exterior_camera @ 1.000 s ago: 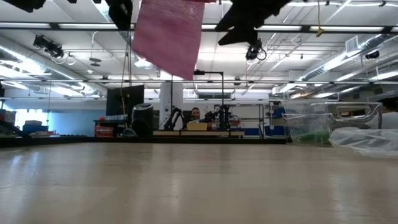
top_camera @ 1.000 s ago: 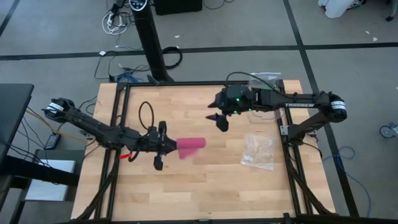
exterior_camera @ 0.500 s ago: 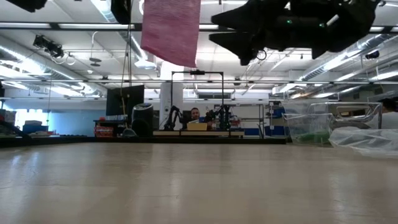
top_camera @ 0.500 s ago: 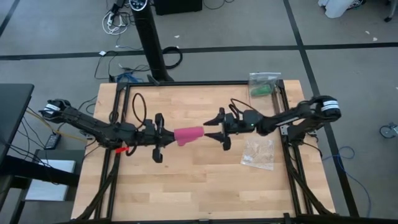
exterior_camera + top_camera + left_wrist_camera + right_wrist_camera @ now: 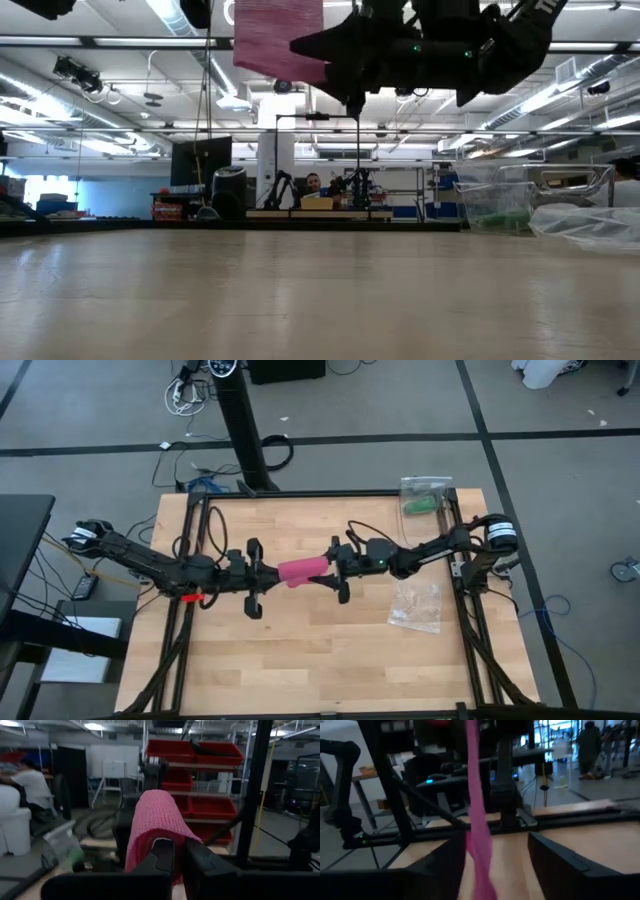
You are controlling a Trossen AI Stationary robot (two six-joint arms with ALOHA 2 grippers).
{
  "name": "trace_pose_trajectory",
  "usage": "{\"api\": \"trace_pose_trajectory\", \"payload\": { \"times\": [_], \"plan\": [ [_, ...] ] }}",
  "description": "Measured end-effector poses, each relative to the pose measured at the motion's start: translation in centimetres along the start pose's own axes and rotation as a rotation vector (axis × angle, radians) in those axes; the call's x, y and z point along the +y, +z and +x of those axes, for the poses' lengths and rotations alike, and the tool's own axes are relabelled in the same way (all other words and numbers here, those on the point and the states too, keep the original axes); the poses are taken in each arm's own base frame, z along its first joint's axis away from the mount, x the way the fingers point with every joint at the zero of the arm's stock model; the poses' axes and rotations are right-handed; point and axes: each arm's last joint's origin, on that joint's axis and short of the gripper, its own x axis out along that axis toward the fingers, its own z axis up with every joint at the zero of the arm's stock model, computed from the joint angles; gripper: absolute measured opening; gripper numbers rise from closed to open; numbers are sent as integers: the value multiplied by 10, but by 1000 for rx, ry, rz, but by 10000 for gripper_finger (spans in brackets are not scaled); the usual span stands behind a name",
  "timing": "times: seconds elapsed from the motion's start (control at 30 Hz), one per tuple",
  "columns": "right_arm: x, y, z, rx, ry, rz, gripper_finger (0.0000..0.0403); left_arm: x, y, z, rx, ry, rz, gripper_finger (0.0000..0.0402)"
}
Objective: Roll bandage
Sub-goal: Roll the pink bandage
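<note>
A magenta-pink bandage (image 5: pixel 303 570) hangs in the air above the middle of the wooden table (image 5: pixel 320 660), its sheet draping down between two robot claws. The left claw (image 5: pixel 270 574), reaching in from nine o'clock, is clamped shut on the bandage's near end; its wrist camera shows the two dark fingers (image 5: pixel 165 855) pinching the knitted fabric (image 5: pixel 156 822), which drapes over them. The right claw (image 5: pixel 336 569), coming in from three o'clock, stands with its fingers spread on either side of the sheet's free end, the band (image 5: pixel 479 845) passing edge-on between them without a visible pinch.

From table height, the bandage (image 5: pixel 279 38) shows at the top of the frame, well clear of the tabletop, with the right arm's dark claw (image 5: pixel 335 55) just beside it.

At about four o'clock from the bandage, a clear crinkly plastic bag (image 5: pixel 415 603) lies flat on the table near the right arm's base. At about two o'clock, by the table's far right corner, a green roll (image 5: pixel 421 506) sits inside another clear wrapper.

Beyond the table, in the room behind, a person (image 5: pixel 315 185) sits at a distant workstation, and red storage bins (image 5: pixel 192 751) line a shelf in the left wrist camera's view.
</note>
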Motion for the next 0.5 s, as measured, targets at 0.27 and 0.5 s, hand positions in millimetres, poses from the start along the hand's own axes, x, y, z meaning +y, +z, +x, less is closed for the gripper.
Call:
{"api": "trace_pose_trajectory", "payload": {
  "times": [0.27,0.5],
  "plan": [
    [7,-8,3,-10,-48,5,26,2,3,0,-23,54,52,19],
    [29,-10,4,10,89,40,6,4,4,0,-28,153,147,19]
  ]
}}
